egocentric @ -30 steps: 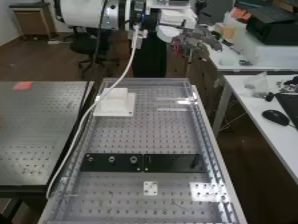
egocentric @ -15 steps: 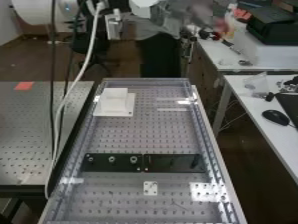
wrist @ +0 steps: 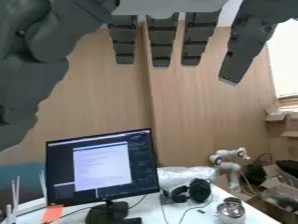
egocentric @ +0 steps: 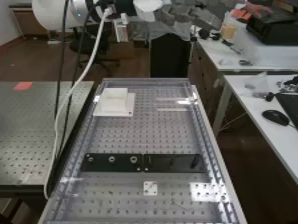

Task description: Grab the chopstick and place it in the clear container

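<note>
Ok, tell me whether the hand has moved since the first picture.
Yes: in the high view the hand has moved up, farther from the bench's far edge.

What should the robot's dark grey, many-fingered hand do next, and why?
Probably tilt gently down toward the grey perforated bench, fingers still apart. The hand is empty with fingers straight, so grabbing likely comes before placing. It appears raised past the bench's far end, and its wrist camera faces a black-framed monitor and wooden panelling.
</note>
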### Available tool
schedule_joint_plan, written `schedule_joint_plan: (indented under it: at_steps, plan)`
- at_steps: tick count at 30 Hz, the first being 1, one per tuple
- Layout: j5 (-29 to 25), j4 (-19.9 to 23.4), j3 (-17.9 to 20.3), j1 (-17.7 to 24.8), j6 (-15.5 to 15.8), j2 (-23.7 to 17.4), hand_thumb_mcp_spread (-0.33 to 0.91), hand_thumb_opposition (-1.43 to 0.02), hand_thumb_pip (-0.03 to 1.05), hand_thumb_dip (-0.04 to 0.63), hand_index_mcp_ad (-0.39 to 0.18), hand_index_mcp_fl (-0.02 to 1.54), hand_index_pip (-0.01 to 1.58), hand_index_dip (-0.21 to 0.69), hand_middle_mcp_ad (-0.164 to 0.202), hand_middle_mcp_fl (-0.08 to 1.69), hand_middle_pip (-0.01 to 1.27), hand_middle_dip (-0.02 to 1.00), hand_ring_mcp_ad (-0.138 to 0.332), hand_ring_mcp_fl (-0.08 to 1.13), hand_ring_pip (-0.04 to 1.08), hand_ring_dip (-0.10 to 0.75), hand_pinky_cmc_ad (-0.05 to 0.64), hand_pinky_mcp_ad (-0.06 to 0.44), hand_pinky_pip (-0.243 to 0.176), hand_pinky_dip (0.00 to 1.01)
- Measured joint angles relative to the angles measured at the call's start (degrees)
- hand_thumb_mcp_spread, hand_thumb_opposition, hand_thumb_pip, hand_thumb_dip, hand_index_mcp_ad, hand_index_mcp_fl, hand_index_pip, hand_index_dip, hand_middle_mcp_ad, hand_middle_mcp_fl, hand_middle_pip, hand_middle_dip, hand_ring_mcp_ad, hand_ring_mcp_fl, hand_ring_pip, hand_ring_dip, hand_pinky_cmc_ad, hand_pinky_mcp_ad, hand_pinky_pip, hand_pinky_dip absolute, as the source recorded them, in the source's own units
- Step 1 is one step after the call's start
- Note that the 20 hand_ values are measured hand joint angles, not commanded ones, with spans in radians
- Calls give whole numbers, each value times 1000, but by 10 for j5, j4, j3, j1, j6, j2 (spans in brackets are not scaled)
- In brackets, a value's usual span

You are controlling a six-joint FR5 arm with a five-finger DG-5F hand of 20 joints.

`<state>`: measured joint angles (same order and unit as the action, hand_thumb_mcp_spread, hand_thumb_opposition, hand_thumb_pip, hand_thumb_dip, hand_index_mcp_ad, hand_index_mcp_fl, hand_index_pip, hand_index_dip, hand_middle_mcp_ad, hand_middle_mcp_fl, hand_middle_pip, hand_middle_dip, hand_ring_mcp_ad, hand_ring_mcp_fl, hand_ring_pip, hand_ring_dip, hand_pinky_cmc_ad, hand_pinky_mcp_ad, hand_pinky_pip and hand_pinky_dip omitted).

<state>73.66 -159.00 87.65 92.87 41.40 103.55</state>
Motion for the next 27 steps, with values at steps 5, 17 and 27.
schedule_joint_plan:
  at_steps: [5,17,27]
  plan:
    - [-4,3,-2,7,-5,7,241,-642,389,14,-115,75,72,311,72,21,101,250,103,16,103,159,412,328,-106,466]
    - [-43,-11,-27,14,2,25,227,-642,443,14,-105,40,72,307,75,23,103,250,103,16,101,154,412,328,-106,405]
    - [-30,-6,-28,15,4,29,227,-642,443,14,-108,40,72,311,75,19,103,250,94,16,105,154,412,328,-106,405]
